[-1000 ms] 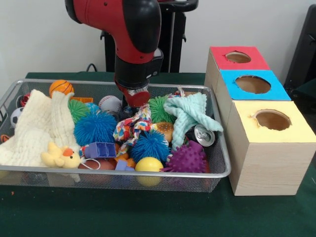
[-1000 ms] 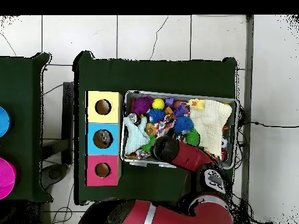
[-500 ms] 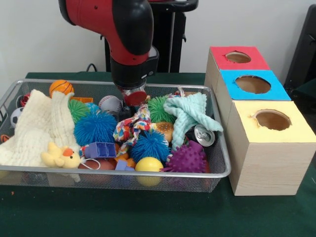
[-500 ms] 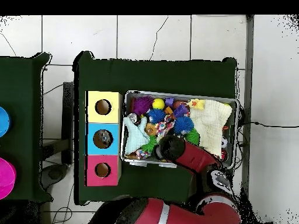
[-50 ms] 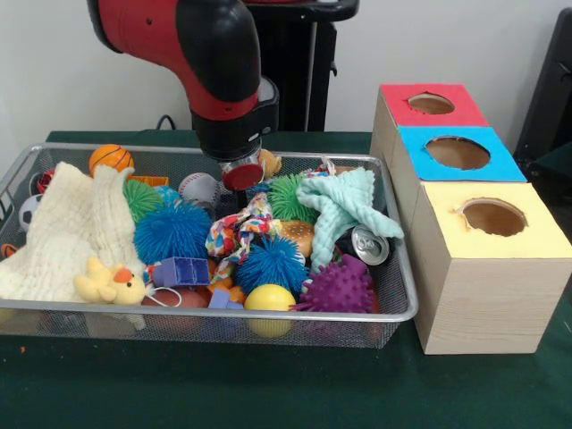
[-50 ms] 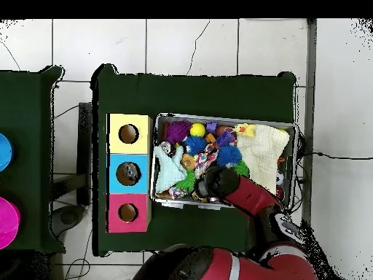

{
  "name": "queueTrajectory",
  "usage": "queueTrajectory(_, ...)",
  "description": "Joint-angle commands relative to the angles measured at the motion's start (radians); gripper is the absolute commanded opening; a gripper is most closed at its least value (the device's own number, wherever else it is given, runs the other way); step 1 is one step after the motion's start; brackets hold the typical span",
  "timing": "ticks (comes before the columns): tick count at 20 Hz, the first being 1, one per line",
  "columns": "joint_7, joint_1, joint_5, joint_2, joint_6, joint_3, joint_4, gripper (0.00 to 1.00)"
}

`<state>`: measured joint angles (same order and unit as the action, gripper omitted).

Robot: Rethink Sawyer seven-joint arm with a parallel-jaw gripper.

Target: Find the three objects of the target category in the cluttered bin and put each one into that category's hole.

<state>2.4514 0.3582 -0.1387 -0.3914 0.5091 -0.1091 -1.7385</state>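
Front view, operator: your wire bin [image 5: 393, 315] holds a cream cloth [image 5: 63, 228], blue spiky ball [image 5: 172, 232], rope toy [image 5: 239, 228] and mint cloth [image 5: 344, 204]. Your gripper [image 5: 243, 175] hangs above the rope toy; its finger state cannot be told. Red, blue and yellow hole boxes [image 5: 487, 268] stand beside the bin.

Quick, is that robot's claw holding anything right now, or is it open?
Gripper: cannot be told. Only the red end of the arm shows above the wire bin, with a small tan object beside it; whether that object is held is unclear.
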Motion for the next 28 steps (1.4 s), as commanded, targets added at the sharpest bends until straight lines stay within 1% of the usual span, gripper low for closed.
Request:
queueTrajectory(1, 0.039, -0.016, 0.007, -0.015, 0.106, 0.071, -0.055, 0.0)
queueTrajectory(2, 0.054, -0.03, 0.011, -0.026, 0.095, 0.054, -0.054, 0.0)
queueTrajectory(3, 0.075, -0.071, 0.034, -0.044, 0.062, 0.006, -0.048, 0.0)
queueTrajectory(4, 0.083, -0.094, 0.049, -0.049, 0.041, -0.022, -0.038, 0.0)
queueTrajectory(5, 0.115, -0.165, 0.092, -0.039, -0.043, -0.113, 0.0, 0.0)
queueTrajectory(6, 0.133, -0.205, 0.112, -0.031, -0.081, -0.169, 0.026, 0.0)
queueTrajectory(7, 0.172, -0.284, 0.144, -0.018, -0.147, -0.273, 0.062, 0.0)
queueTrajectory(8, 0.179, -0.312, 0.149, -0.013, -0.17, -0.311, 0.074, 0.0)
queueTrajectory(9, 0.209, -0.381, 0.168, 0.002, -0.219, -0.4, 0.096, 0.0)
queueTrajectory(10, 0.216, -0.411, 0.168, 0.013, -0.239, -0.442, 0.106, 0.0)
queueTrajectory(11, 0.235, -0.462, 0.171, 0.033, -0.268, -0.508, 0.117, 0.0)
queueTrajectory(12, 0.233, -0.486, 0.162, 0.044, -0.284, -0.543, 0.121, 0.0)
queueTrajectory(13, 0.241, -0.527, 0.156, 0.064, -0.309, -0.602, 0.125, 0.0)
queueTrajectory(15, 0.227, -0.57, 0.135, 0.076, -0.326, -0.658, 0.121, 0.0)
queueTrajectory(17, 0.197, -0.589, 0.114, 0.068, -0.327, -0.679, 0.11, 0.0)
queueTrajectory(20, 0.167, -0.618, 0.083, 0.07, -0.307, -0.713, 0.125, 0.0)
queueTrajectory(21, 0.158, -0.628, 0.079, 0.061, -0.298, -0.719, 0.124, 0.0)
queueTrajectory(22, 0.137, -0.605, 0.076, 0.061, -0.283, -0.72, 0.155, 0.0)
queueTrajectory(23, 0.13, -0.608, 0.073, 0.042, -0.262, -0.716, 0.155, 0.0)
queueTrajectory(24, 0.115, -0.572, 0.073, 0.051, -0.27, -0.701, 0.172, 0.0)
queueTrajectory(25, 0.11, -0.545, 0.072, 0.057, -0.295, -0.665, 0.165, 0.0)
queueTrajectory(26, 0.101, -0.532, 0.069, 0.032, -0.278, -0.636, 0.156, 0.0)
queueTrajectory(27, 0.08, -0.528, 0.072, -0.004, -0.234, -0.622, 0.158, 0.0)
queueTrajectory(28, 0.082, -0.516, 0.068, -0.006, -0.245, -0.596, 0.148, 0.0)
